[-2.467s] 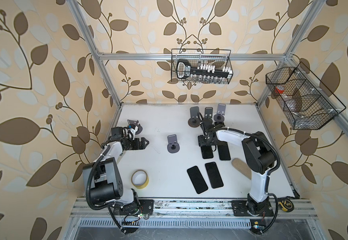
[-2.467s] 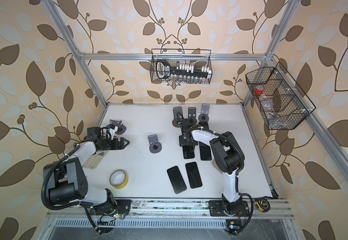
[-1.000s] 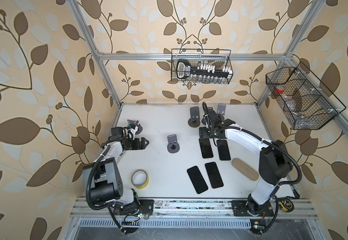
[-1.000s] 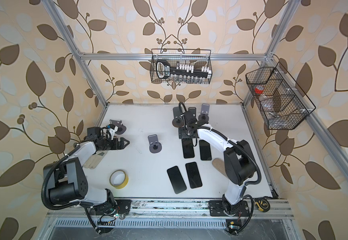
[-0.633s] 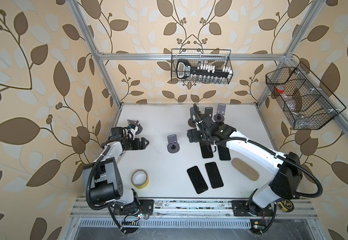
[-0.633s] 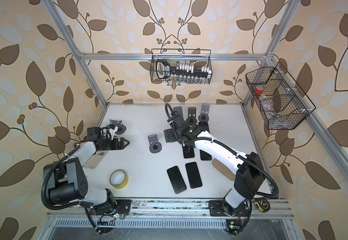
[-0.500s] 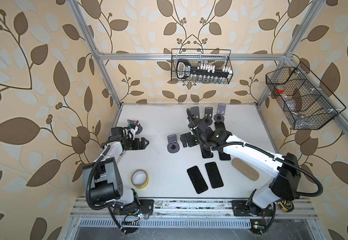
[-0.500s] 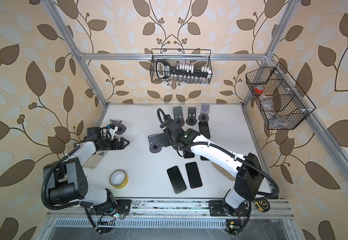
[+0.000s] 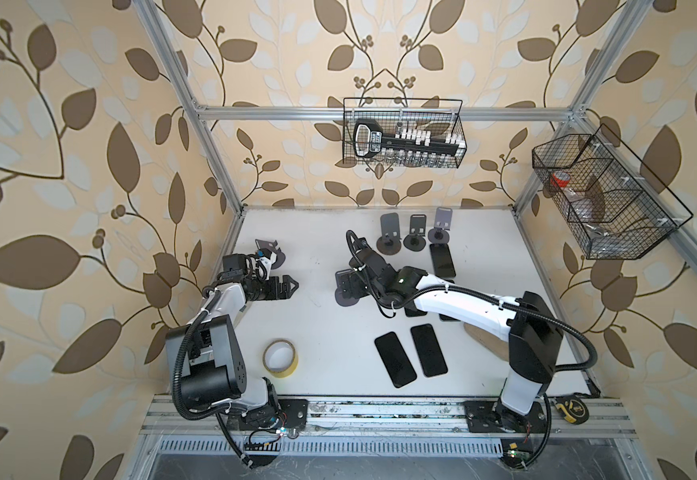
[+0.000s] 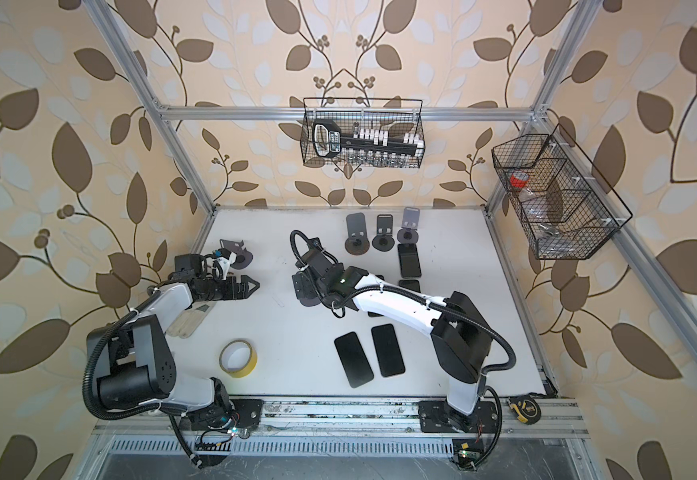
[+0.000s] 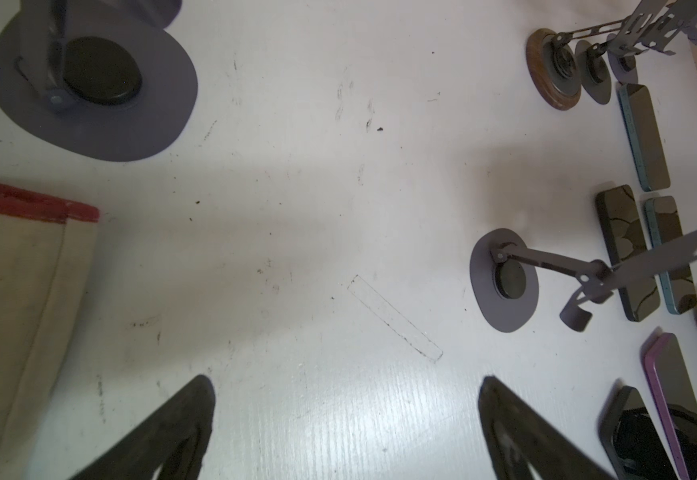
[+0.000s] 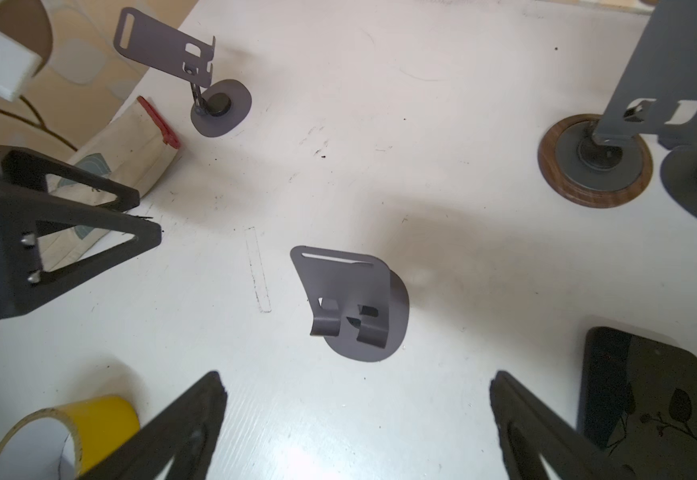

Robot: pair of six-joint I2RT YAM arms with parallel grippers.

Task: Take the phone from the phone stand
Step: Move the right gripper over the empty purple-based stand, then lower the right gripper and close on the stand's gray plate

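The grey phone stand (image 12: 351,299) in the middle of the white table (image 9: 317,332) has a bare cradle right now. The closest phone (image 12: 641,395) is black and lies flat on the table, screen up. It's just beside the stand and not touching it. The other phones are lying flat too. A pair of phones (image 9: 394,358) sits side by side on the robot-base side of the stand. A blue-edged phone (image 9: 442,259) lies on the back-wall side of it, right in front of a row of three more stands (image 9: 417,232).

The right gripper (image 12: 357,386) hangs right over the middle stand. Its fingers (image 12: 197,415) are spread wide with nothing in them, and in the wrist view the stand shows just past the tips.

The left gripper (image 9: 286,286) is well away from the stand, over by the side wall. Its fingers are wide apart as well, with only bare table between them. One more small stand (image 9: 269,253) sits near that gripper, on its back-wall side. A beige cloth with red trim (image 11: 18,270) lies next to the left arm.

A yellow tape roll (image 9: 280,357) is well off from the middle stand, toward the left arm's base.
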